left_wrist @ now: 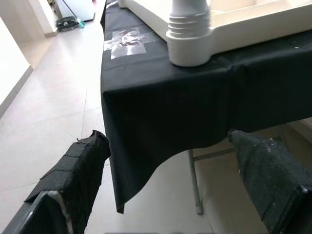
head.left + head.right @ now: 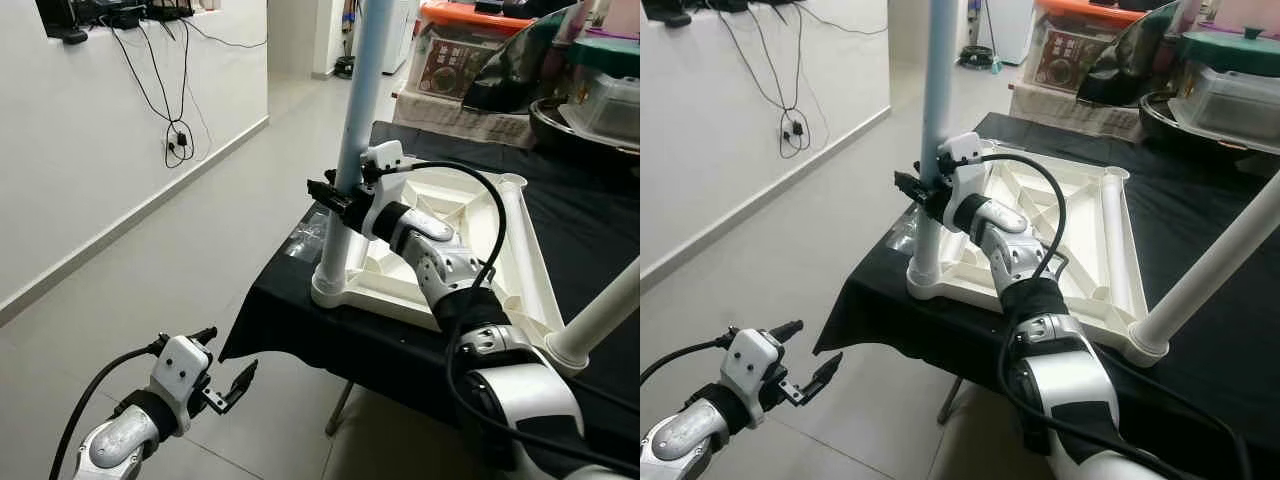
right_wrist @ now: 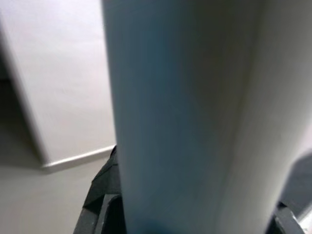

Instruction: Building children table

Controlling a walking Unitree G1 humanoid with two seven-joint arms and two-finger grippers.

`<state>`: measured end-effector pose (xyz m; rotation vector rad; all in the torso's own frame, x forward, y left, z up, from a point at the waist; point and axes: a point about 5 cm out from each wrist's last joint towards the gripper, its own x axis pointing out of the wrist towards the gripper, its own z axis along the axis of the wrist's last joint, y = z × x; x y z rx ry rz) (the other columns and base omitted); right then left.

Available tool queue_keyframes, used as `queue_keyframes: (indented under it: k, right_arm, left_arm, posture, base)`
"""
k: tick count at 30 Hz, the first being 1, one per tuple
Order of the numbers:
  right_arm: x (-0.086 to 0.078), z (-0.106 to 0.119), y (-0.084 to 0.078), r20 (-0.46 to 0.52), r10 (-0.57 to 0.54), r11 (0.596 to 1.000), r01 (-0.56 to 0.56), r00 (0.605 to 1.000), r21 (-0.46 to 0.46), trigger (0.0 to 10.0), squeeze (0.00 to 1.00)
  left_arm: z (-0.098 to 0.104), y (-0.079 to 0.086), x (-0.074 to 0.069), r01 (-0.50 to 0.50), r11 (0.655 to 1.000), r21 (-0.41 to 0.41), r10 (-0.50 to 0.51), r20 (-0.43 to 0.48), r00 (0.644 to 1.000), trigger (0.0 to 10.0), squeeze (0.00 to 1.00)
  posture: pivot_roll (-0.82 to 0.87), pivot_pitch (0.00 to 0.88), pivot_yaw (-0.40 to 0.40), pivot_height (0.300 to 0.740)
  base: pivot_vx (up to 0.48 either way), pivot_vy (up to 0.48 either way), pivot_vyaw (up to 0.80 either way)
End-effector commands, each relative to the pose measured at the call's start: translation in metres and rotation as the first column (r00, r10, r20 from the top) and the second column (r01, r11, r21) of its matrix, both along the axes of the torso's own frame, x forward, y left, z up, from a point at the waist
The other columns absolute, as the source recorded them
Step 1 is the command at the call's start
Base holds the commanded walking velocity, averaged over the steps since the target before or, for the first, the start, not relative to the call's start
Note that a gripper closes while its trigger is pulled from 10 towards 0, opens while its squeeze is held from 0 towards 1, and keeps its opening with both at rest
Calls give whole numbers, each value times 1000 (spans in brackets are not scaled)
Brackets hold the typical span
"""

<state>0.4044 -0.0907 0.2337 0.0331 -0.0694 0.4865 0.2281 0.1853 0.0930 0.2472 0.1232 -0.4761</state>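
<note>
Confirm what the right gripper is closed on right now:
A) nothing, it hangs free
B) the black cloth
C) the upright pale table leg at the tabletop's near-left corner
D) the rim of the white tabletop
C: the right gripper is clamped around the upright table leg, which stands in the corner socket of the upturned white tabletop; the leg sits between its fingers in the right wrist view.

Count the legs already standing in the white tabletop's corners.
2. One leg rises from the tabletop's near-left corner, held by the right tool; another leg leans from the near-right corner. Far corner sockets look empty.
</note>
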Motion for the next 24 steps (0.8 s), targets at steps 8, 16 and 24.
queue_keyframes:
  k: [8, 16, 24]
  right_arm:
    - [-23, -71, -20, -222, -615, 782, 622, 756, -48, 9137, 0]
    - [-20, -45, 4, -104, -357, 930, 364, 928, 54, 10000, 1000]
    - [-6, 10, -10, 48, 170, 970, -176, 984, 170, 10000, 0]
  left_arm:
    - [4, 9, -1, -11, 1000, 26, 11, -4, 1000, 10000, 0]
    - [1, 6, -1, -8, 1000, 24, 8, -5, 1000, 10000, 0]
    - [-1, 2, -1, -16, 1000, 14, 16, -4, 1000, 10000, 0]
  posture:
    - [61, 0, -81, 740]
    - [58, 0, -98, 740]
    - [64, 0, -118, 740]
  base:
    - [0, 0, 0]
    - [0, 0, 0]
    - [0, 0, 0]
